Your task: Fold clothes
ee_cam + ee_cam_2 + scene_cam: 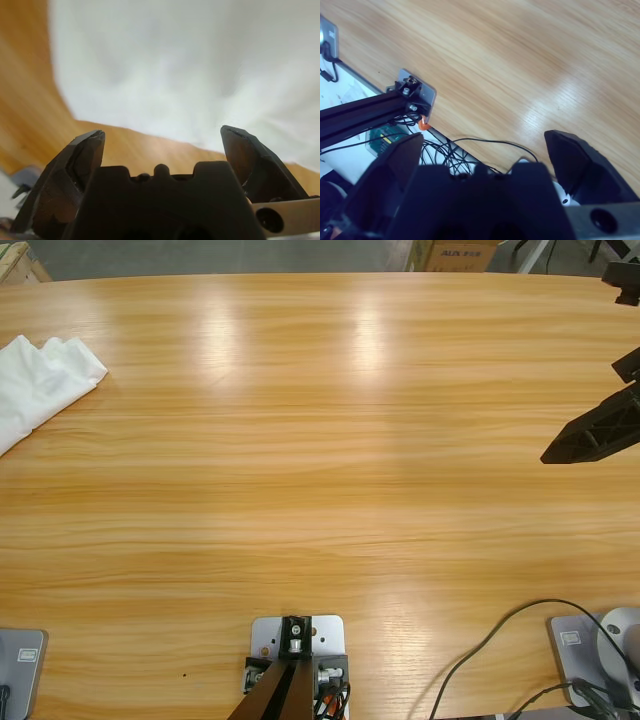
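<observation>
Now, crumpled white T-shirt [40,385] at table [320,490] edge, left hand [162,137] spread before it, right hand [482,150] spread, empty.

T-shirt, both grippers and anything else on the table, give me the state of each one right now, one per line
T-shirt: crumpled, unfolded, at the table's edge, partly out of the high view.
Left gripper: open, holding nothing, white cloth just ahead of it.
Right gripper: open, holding nothing, above bare wood.
Table: bare wood across the middle.
Cardboard box: beyond the table's far edge; open or closed can't be told.
</observation>
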### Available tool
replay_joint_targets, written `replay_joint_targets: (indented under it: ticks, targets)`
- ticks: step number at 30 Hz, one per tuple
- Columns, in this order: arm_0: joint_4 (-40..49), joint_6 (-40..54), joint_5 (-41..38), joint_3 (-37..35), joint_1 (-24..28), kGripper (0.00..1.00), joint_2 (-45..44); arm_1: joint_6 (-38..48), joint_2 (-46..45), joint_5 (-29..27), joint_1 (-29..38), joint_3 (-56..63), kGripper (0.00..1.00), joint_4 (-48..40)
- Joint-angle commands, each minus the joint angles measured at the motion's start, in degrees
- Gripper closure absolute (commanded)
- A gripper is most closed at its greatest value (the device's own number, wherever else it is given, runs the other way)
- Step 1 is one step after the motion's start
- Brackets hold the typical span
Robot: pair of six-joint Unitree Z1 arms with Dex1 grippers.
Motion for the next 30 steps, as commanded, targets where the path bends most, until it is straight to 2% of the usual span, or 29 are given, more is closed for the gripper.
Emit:
replay_joint_targets:
  ticks: [1,4,9,14,17,22,30]
  targets:
    - [-9.88,0.64,-4.75,6.85,3.87,0.138,2.05,-1.02,-0.99,0.65,0.60,0.69,0.000,0.39]
    - [-14.47,0.61,-7.03,11.21,6.40,0.138,2.91,-1.02,-0.91,0.65,0.60,0.60,0.000,0.39]
    - [-18.62,-0.54,-7.65,16.56,7.49,0.138,4.07,-1.02,-0.61,0.82,0.67,0.35,0.000,0.43]
    - [-20.78,-1.12,-9.30,17.58,7.98,0.155,5.32,-1.02,-0.38,0.91,0.69,-0.21,0.000,0.75]
    - [-18.38,-0.82,-9.05,15.26,7.89,0.213,9.17,-1.11,-0.33,0.91,0.69,-0.28,0.000,0.75]
    - [-11.98,4.98,-4.66,10.65,9.21,0.216,10.94,-1.27,0.18,1.00,0.83,-0.46,0.000,0.66]
    - [1.10,11.05,0.67,-3.11,13.94,0.216,14.06,-1.37,0.45,1.00,0.95,-0.81,0.000,0.59]
